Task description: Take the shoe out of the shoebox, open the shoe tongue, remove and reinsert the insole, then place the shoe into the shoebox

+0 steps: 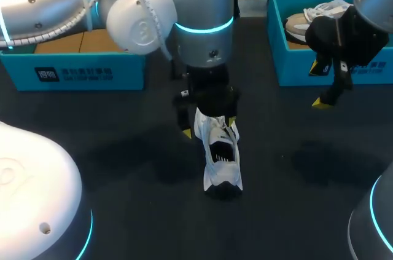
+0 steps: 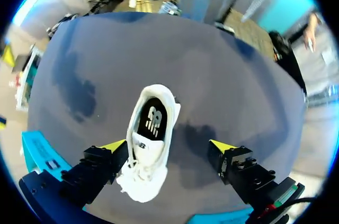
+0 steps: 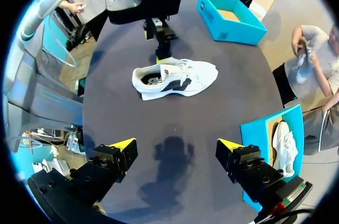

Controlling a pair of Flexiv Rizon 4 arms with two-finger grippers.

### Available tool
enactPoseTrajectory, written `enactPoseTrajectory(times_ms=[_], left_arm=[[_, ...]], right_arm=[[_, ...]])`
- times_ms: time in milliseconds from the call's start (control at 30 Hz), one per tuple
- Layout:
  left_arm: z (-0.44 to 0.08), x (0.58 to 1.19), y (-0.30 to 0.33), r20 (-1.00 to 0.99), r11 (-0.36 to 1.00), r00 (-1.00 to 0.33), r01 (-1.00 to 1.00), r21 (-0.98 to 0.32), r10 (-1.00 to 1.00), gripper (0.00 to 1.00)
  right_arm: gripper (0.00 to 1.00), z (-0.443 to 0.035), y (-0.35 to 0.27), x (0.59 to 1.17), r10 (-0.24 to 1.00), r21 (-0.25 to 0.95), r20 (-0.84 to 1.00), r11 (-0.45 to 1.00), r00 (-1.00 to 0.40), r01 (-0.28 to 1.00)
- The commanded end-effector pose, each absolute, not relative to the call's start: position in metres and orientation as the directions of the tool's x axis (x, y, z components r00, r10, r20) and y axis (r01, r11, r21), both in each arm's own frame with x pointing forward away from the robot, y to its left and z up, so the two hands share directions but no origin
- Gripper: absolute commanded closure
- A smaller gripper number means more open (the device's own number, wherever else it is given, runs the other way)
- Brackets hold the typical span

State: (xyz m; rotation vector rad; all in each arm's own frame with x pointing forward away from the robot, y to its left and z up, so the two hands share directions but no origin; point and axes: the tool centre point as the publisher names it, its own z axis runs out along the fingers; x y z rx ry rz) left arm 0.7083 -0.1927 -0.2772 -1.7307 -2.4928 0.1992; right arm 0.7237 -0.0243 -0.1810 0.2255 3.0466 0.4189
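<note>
White sneaker (image 1: pixel 221 152) with black insole and black side marks stands upright near the middle of the dark table (image 1: pixel 123 149), below the released left jaws. Right jaws hang released and empty near the far right corner.

What's sitting on the dark table (image 1: pixel 123 168)
White shoe (image 1: pixel 221 155) lies below the left gripper (image 2: pixel 168 145)'s spread jaws; one teal shoebox (image 1: pixel 73 66) sits off beside them, the other box (image 1: pixel 288 57) right by the right gripper (image 1: pixel 319 86).
</note>
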Motion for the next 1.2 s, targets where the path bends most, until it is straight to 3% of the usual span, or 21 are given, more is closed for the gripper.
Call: enactPoseTrajectory(times_ms=[33,333,633,833,1200], left_arm=[[-0.269,0.694,-0.175,-0.047,0.537,-0.553,0.823,-0.184,0.832,0.00],[-0.247,0.675,-0.159,-0.036,0.803,-0.822,0.564,-0.193,0.568,0.00],[-0.256,0.671,-0.169,0.000,0.956,-0.956,0.292,0.020,0.292,0.00],[-0.261,0.665,-0.172,-0.061,0.992,-0.995,0.076,0.100,0.083,0.00],[-0.279,0.644,-0.183,-0.086,0.998,-0.995,-0.050,0.031,-0.047,0.00]], right_arm=[[0.00,-0.182,-0.023,0.725,0.153,0.270,-0.036,0.953,-0.988,0.137],[0.00,-0.182,-0.023,0.725,0.153,0.270,-0.036,0.953,-0.988,0.137],[0.00,-0.182,-0.023,0.725,0.153,0.270,-0.036,0.953,-0.988,0.137],[0.00,-0.182,-0.023,0.725,0.153,0.270,-0.036,0.953,-0.988,0.137],[0.00,-0.182,-0.023,0.725,0.153,0.270,-0.036,0.953,-0.988,0.137]])
